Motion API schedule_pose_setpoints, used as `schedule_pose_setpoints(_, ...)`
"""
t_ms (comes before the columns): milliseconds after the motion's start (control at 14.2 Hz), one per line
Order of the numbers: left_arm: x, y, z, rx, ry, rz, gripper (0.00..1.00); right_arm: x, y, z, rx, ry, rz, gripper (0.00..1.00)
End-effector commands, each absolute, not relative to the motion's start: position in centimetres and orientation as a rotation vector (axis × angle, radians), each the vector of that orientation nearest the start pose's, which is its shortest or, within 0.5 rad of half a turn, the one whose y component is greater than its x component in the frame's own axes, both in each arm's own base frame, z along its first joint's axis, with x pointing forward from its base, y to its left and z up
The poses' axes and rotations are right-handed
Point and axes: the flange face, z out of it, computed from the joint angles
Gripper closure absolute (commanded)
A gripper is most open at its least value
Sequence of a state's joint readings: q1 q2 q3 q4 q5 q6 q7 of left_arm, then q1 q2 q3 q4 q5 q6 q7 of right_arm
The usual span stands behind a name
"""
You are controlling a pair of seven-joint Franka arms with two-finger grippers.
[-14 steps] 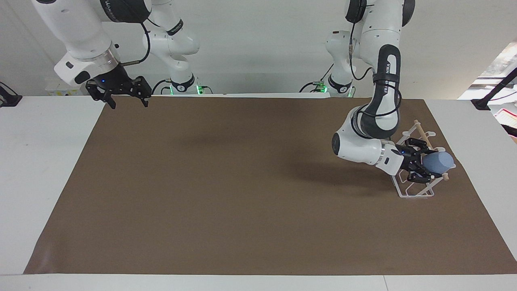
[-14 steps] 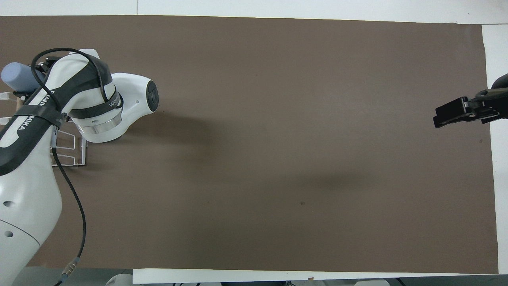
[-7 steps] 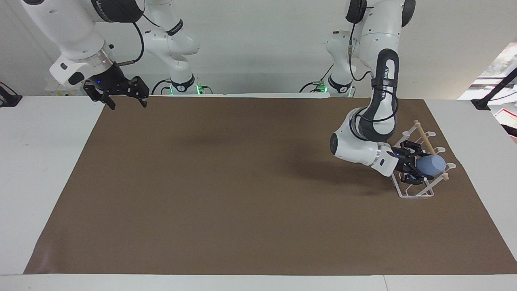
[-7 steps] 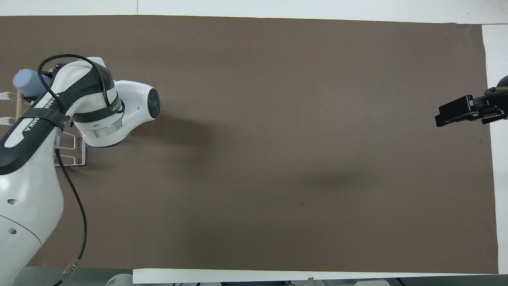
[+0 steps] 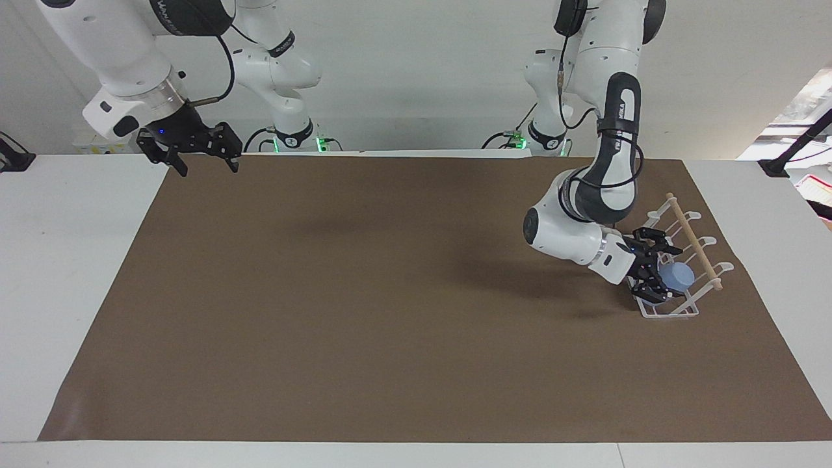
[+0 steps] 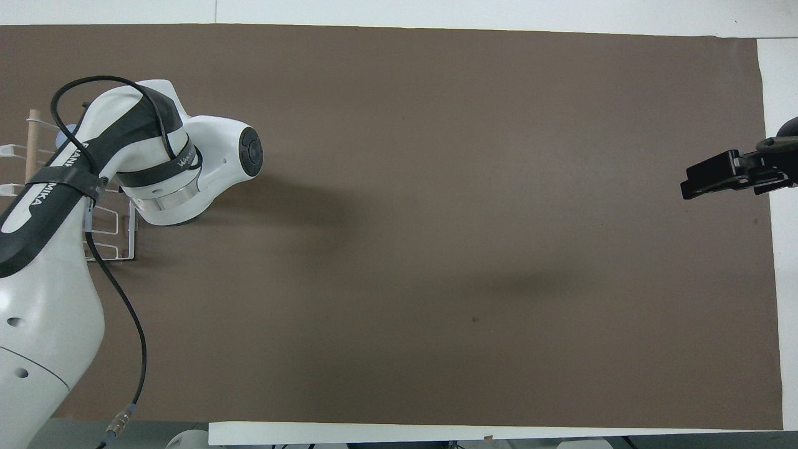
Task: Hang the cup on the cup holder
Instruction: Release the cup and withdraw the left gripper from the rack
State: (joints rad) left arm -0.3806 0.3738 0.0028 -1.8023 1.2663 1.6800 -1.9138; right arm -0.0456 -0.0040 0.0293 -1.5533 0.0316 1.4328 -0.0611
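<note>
The light-blue cup [image 5: 681,277] is low among the slanted prongs of the white wire cup holder [image 5: 673,312], below its wooden dowel [image 5: 693,242]. My left gripper [image 5: 665,275] reaches into the holder from the side toward the table's middle, and its fingers are closed on the cup. In the overhead view the left arm covers the gripper and almost all of the cup, and only part of the holder [image 6: 115,240] shows. My right gripper [image 5: 203,155] is open and empty. It waits in the air over the brown mat's corner at the right arm's end and also shows in the overhead view [image 6: 726,176].
A large brown mat [image 5: 390,312] covers most of the white table. The cup holder stands near the mat's edge at the left arm's end. A black cable [image 6: 118,312] hangs along the left arm.
My left gripper has carried the cup down from above the dowel into the prongs of the holder. The right gripper has only shifted slightly.
</note>
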Motion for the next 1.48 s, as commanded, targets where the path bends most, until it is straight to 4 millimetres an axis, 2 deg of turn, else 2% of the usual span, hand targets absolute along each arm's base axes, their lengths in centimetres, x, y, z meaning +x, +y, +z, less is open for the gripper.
schedule_pose_setpoints(0, 60.0, -13.7, 44.4, -1.925, -0.956, -0.899, 0.0, 53.8, -0.6, 62.4, -3.095, -0.078, 0.178, 0.01)
schedule_pose_setpoints(70, 59.4, -12.4, 47.5, -1.996, -0.919, -0.814, 0.0, 53.8, -0.7, 62.4, -3.097, -0.078, 0.178, 0.01)
schedule_pose_setpoints(211, 58.4, -10.1, 51.8, -2.149, -0.839, -0.669, 0.0, 53.7, -0.6, 62.4, -3.1, -0.08, 0.183, 0.01)
schedule_pose_setpoints(352, 57.6, -7.1, 54.7, -2.309, -0.76, -0.507, 0.0, 53.7, -0.9, 62.3, -3.099, -0.075, 0.186, 0.01)
schedule_pose_setpoints(563, 57.5, -4.0, 56.1, -2.53, -0.665, -0.292, 0.0, 53.7, -0.8, 62.3, -3.099, -0.075, 0.188, 0.01)
schedule_pose_setpoints(634, 57.2, -3.7, 56.0, -2.658, -0.626, -0.178, 0.0, 53.7, -0.8, 62.3, -3.099, -0.075, 0.186, 0.01)
schedule_pose_setpoints(845, 55.4, -5.4, 55.6, -2.912, -0.458, 0.079, 0.0, 53.7, -0.8, 62.3, -3.099, -0.075, 0.186, 0.01)
schedule_pose_setpoints(986, 54.6, -5.9, 57.1, -2.989, -0.28, 0.193, 0.0, 53.7, -0.9, 62.3, -3.099, -0.073, 0.188, 0.01)
schedule_pose_setpoints(1197, 55.2, -4.4, 58.4, -3.083, 0.072, 0.206, 0.0, 53.7, -1.1, 62.3, -3.099, -0.066, 0.188, 0.01)
schedule_pose_setpoints(1338, 55.9, -4.4, 59.4, -3.091, 0.07, 0.172, 0.0, 53.7, -1.2, 62.3, -3.099, -0.063, 0.188, 0.01)
schedule_pose_setpoints(1408, 56.3, -3.7, 59.4, -3.104, 0.045, 0.174, 0.0, 53.7, -1.2, 62.3, -3.099, -0.063, 0.188, 0.01)
